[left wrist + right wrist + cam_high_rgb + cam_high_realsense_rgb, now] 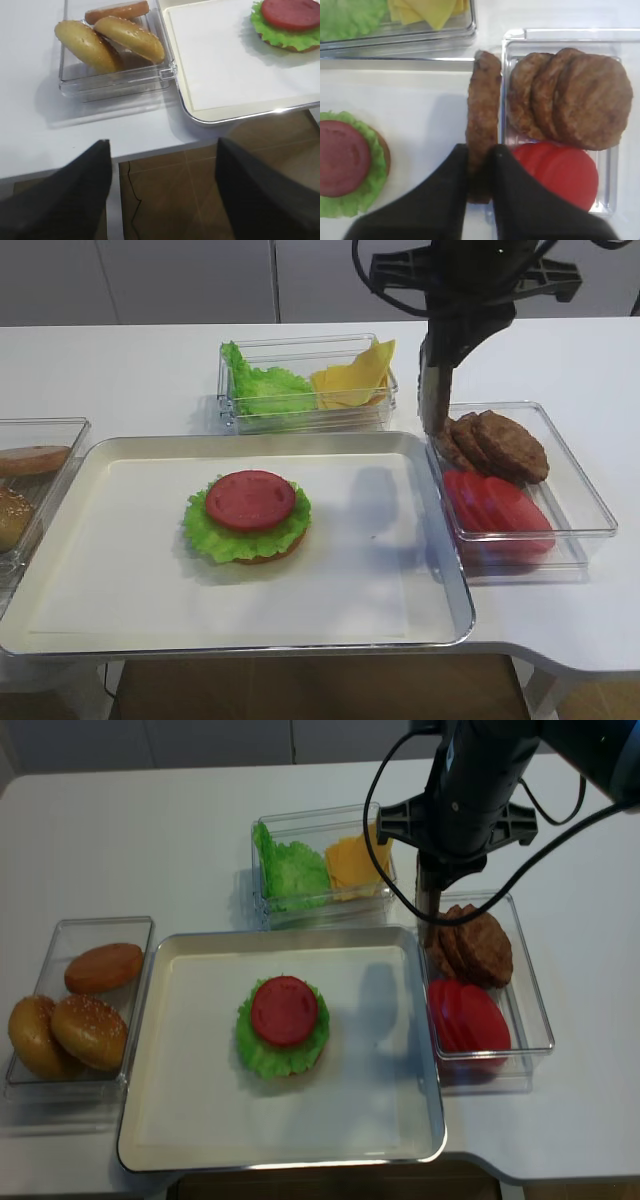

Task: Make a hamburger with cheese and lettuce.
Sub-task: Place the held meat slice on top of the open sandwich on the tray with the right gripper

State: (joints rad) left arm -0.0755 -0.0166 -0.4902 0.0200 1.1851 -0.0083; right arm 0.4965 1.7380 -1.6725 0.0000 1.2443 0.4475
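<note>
Patty, brown and round, hangs edge-on from the right gripper, whose black fingers pinch its upper rim. In the wrist view it hangs over the seam between the silver-rimmed cream tray and the clear plastic box that holds three more overlapping brown patties and a row of red tomato slices.

On the tray, near the middle, lies the hamburger so far: a tan bun half at the bottom, a frilly green leaf over it and a round red tomato slice on top. It is well apart from the hanging patty.

Behind the tray a second clear box holds the lettuce, crinkled and bright green, on the left, and the cheese, thin yellow squares, on the right.

At the left edge of the white surface a third clear box holds three bun pieces.

The left gripper hovers in front of the surface, its dark fingers spread wide and holding nothing.
</note>
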